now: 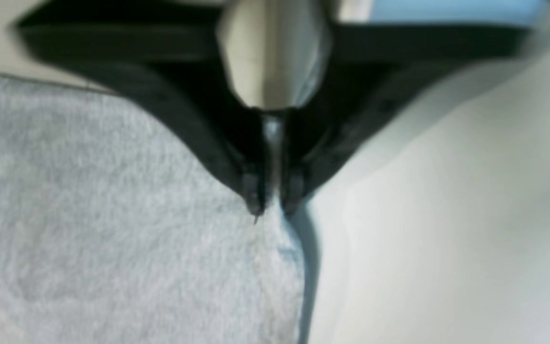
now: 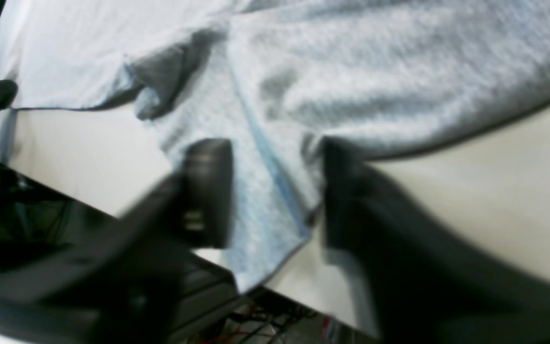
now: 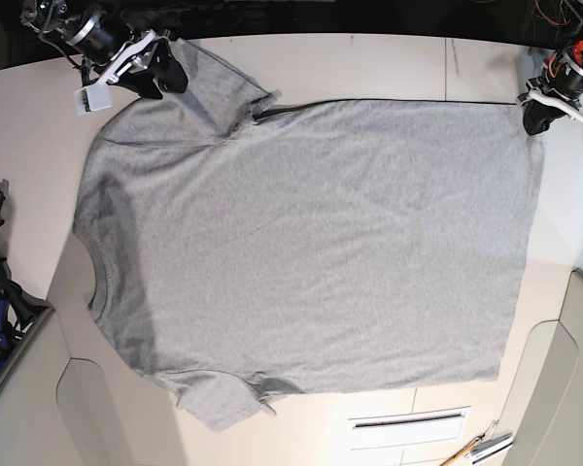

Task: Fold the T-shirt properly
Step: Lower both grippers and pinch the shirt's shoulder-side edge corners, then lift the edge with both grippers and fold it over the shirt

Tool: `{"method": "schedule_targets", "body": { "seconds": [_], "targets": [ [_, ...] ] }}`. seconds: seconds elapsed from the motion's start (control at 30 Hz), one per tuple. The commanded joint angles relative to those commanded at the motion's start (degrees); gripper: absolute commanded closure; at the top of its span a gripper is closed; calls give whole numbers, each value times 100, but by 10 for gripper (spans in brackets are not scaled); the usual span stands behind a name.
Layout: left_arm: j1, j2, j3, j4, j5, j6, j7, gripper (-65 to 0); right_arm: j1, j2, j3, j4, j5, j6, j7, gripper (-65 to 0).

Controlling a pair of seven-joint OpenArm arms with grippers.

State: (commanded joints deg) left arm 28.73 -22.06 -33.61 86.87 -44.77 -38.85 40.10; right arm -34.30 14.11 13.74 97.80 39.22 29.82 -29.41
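T-shirt (image 3: 311,252), a light heather-grey short-sleeved cotton tee, lay spread flat, plain side up, on the pale tabletop (image 3: 369,63), its long axis running across the base view with the ribbed neck at that view's left. Over at the far edge, the left gripper (image 1: 272,208) looked pinched together on the hem corner, arm reaching in low. The right gripper (image 2: 275,191) sat with jaws apart straddling the sleeve edge, so both seemed about equally near.

Left hand (image 1: 273,208) pinching grey T-shirt (image 1: 112,229) edge
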Motion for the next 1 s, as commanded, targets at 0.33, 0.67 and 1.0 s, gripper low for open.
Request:
{"method": "schedule_targets", "body": {
  "seconds": [0.33,0.67,1.0],
  "targets": [
    [-2,-4,-7,9,-2,-115,2,0,160,-2,2,11,-280,50,0,0],
    [4,-4,-409,540,-249,-115,756,0,-92,4,280,728,262,302,-562,0],
    [-216,-20,-435,1158,-402,-115,509,0,44,4,1130,1419,662,302,-684,0]
  ]
}}
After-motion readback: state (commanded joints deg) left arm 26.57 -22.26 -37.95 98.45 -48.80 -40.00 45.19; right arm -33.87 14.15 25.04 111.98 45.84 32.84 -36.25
